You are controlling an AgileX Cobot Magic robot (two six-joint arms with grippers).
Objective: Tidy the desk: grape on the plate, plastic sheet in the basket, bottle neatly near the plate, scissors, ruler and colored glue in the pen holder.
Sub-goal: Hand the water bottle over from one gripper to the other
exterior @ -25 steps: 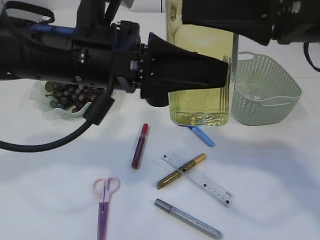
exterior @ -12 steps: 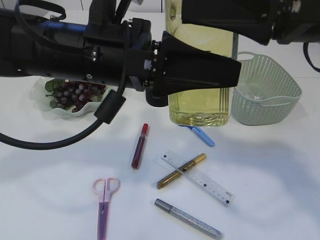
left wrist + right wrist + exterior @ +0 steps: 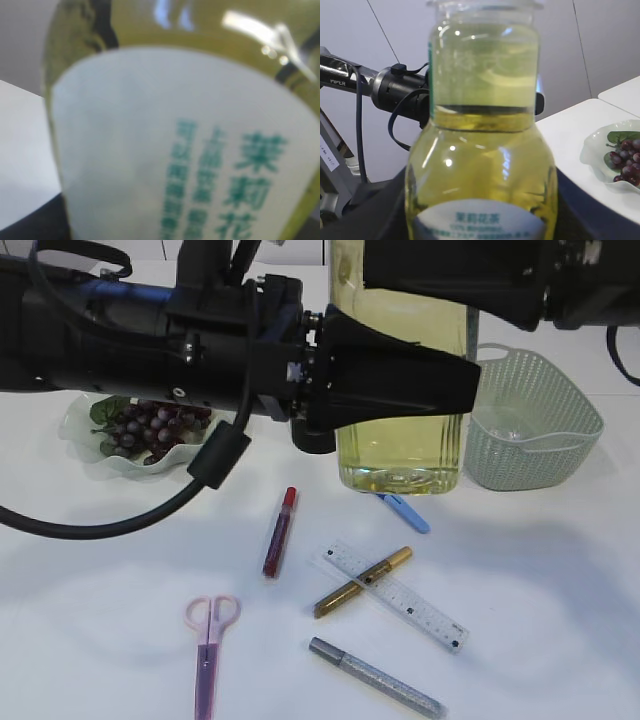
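Note:
The bottle [image 3: 400, 455] of yellow liquid is held up above the table, and its white label fills the left wrist view [image 3: 175, 150]. My right gripper [image 3: 480, 220] has dark jaws on both sides of the bottle [image 3: 480, 165]. My left gripper [image 3: 460, 380] reaches across against the bottle; its black finger shows plainly. The grape [image 3: 150, 430] lies on the plate [image 3: 80, 445]. Pink scissors [image 3: 208, 650], the clear ruler [image 3: 420, 605], and red [image 3: 279, 532], gold [image 3: 362, 582] and silver [image 3: 375, 677] glue pens lie in front. The pen holder is partly hidden behind my left gripper.
The green basket [image 3: 540, 455] stands right of the bottle, with something clear inside. A blue pen-like thing [image 3: 405, 512] lies below the bottle. The right arm [image 3: 450, 285] spans the top of the exterior view. The plate also shows in the right wrist view [image 3: 595, 150].
My left arm has moved right, so its tip now reaches the bottle's right side and uncovers the plate. The bottle and the right arm have barely moved.

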